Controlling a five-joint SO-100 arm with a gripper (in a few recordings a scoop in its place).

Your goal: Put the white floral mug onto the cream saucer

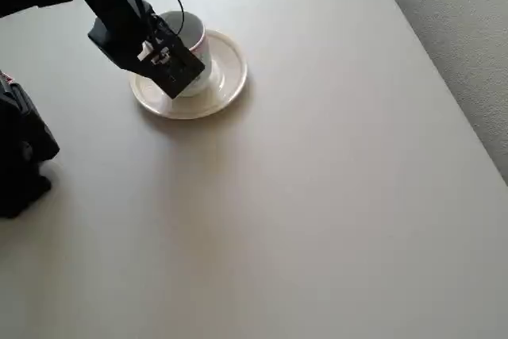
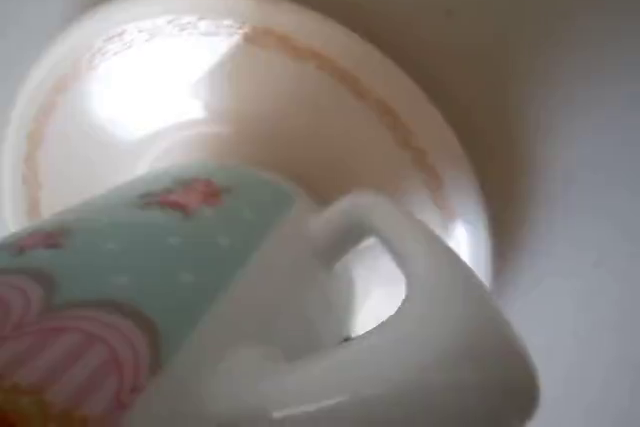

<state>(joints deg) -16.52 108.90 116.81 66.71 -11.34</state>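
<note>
Fingers (image 1: 176, 61) over white floral mug (image 1: 190, 37) on cream saucer (image 1: 226, 77).

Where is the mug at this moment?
In the overhead view the mug is in the upper left of the table, over the saucer, with the gripper above it.

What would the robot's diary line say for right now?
mug: over saucer, contact unclear | gripper: at mug, grip hidden | handle: near wrist camera | table
</note>
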